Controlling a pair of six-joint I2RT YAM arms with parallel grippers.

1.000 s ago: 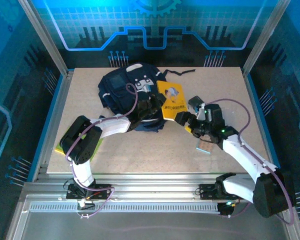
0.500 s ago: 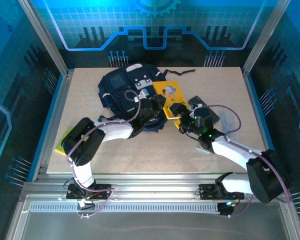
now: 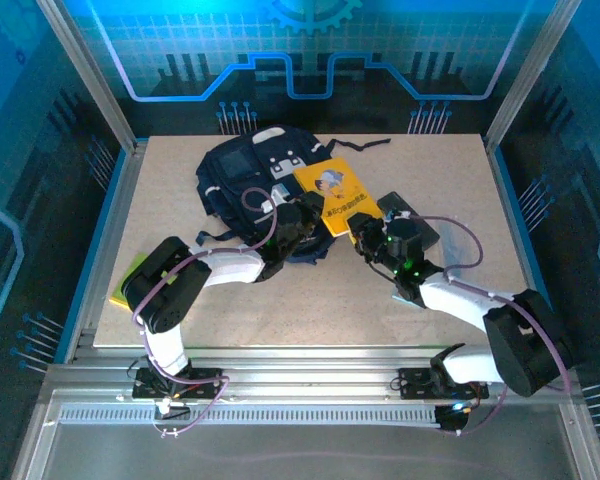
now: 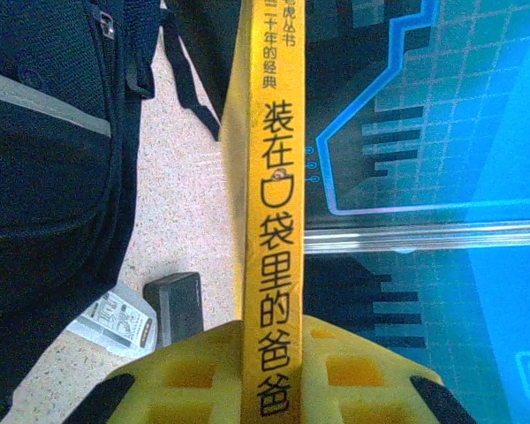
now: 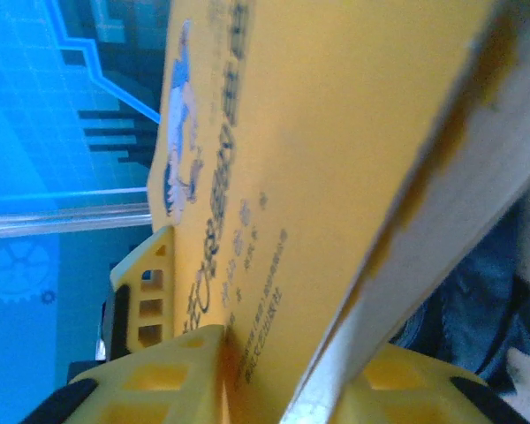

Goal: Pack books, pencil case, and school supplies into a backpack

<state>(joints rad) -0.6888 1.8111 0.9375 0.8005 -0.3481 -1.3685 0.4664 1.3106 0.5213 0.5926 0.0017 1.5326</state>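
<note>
Yellow book [image 3: 335, 190] between two outstretched arms

surface [image 3: 280, 310]: pale speckled board, rectangular, set in a blue-edged aluminium frame [image 3: 310, 362]. backdrop [image 3: 420, 60]: glowing blue panels with circuit lines (a gear motif [image 3: 310, 10] at top centre). slotted metal rail [image 3: 280, 412]: in front of the surface.

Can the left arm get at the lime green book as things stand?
Probably not yet: the left gripper is shut on the yellow book, and the green book lies back beside that arm's elbow.
</note>
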